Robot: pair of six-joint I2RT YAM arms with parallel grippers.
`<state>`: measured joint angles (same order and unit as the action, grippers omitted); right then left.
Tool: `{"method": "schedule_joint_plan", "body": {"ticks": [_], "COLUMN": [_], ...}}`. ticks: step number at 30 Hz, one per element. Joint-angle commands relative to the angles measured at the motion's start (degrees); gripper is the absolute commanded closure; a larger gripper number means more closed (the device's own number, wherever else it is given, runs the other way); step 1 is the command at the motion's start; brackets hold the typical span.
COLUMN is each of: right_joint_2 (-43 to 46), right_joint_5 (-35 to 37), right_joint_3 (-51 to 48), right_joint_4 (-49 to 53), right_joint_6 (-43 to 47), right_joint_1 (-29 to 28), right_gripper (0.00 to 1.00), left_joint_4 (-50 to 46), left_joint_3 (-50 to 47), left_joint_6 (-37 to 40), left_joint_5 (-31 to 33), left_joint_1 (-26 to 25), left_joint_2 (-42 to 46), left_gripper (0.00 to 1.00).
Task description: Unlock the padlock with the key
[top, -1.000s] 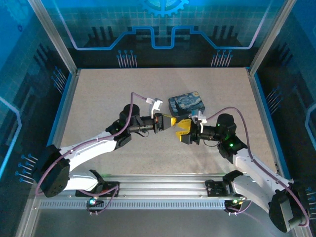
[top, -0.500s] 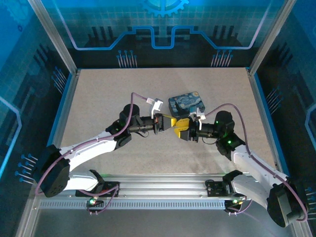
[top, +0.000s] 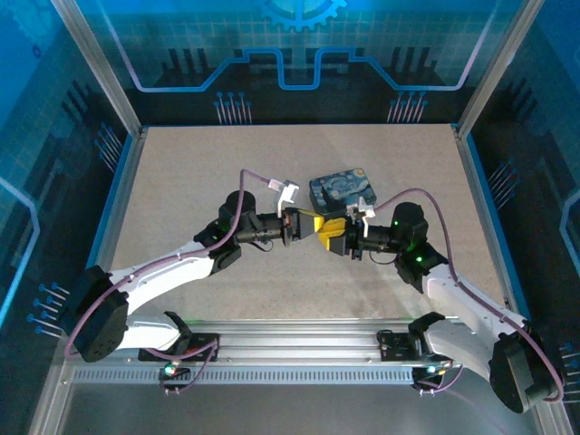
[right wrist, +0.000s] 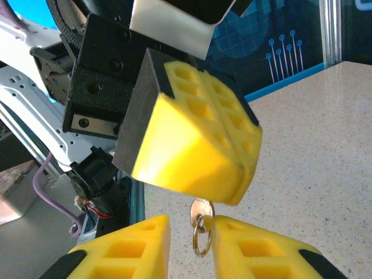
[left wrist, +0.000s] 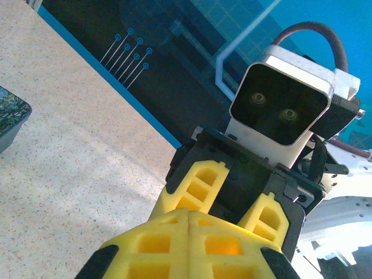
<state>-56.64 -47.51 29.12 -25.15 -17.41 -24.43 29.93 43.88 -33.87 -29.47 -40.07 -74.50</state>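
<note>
— What are the left jaws doing?

— They're pressing together, their yellow pads (right wrist: 192,151) pinching a small brassy key (right wrist: 201,207); its rounded end is poking out below the tip, and a wire ring (right wrist: 201,242) is dangling from it.

— And the right jaws?

— They're standing slightly apart, their pads (right wrist: 261,253) flanking that ring. Whether either pad is touching it, I can't tell.

— Where is all this happening?

— In the air over the tabletop (top: 199,172), tip facing tip, just on the near side of a starry-print tin (top: 343,188) that's lying flat. The left arm (top: 172,263) is reaching in from the left, the right arm (top: 462,304) from the right.
</note>
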Motion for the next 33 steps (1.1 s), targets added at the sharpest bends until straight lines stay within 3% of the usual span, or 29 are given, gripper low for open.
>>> {"method": "schedule_joint_plan", "body": {"ticks": [1, 11, 21, 24, 29, 33], "right_joint_2": [-0.2, -1.3, -0.9, 0.0, 1.9, 3.3], "right_joint_5": [0.6, 0.8, 2.7, 4.2, 8.2, 15.0], "right_joint_3": [2.0, 2.4, 2.3, 2.6, 2.6, 2.2], "right_joint_4": [-1.9, -1.4, 0.6, 3.2, 10.8, 17.7], "right_joint_6": [-1.2, -1.7, -0.6, 0.7, 4.0, 5.3], "right_joint_1": [-0.5, -0.6, -0.7, -0.7, -0.3, 1.2], "right_gripper": [0.74, 0.82, 1.00, 1.00, 1.00, 1.00], "left_joint_4": [2.0, 2.3, 2.2, 0.8, -3.8, -8.7], "left_joint_3": [-0.5, -0.6, -0.5, -0.2, 0.5, 0.4], "left_joint_6": [2.1, 2.1, 2.2, 2.8, 5.1, 5.2], "left_joint_5": [-1.0, -1.0, -0.9, -0.3, 4.5, 12.9], "left_joint_1": [0.0, 0.0, 0.0, 0.0, 0.0, 0.6], "left_joint_2": [0.6, 0.6, 0.5, 0.8, 3.3, 5.5], "left_gripper": [1.00, 1.00, 1.00, 0.74, 0.47, 0.29]}}
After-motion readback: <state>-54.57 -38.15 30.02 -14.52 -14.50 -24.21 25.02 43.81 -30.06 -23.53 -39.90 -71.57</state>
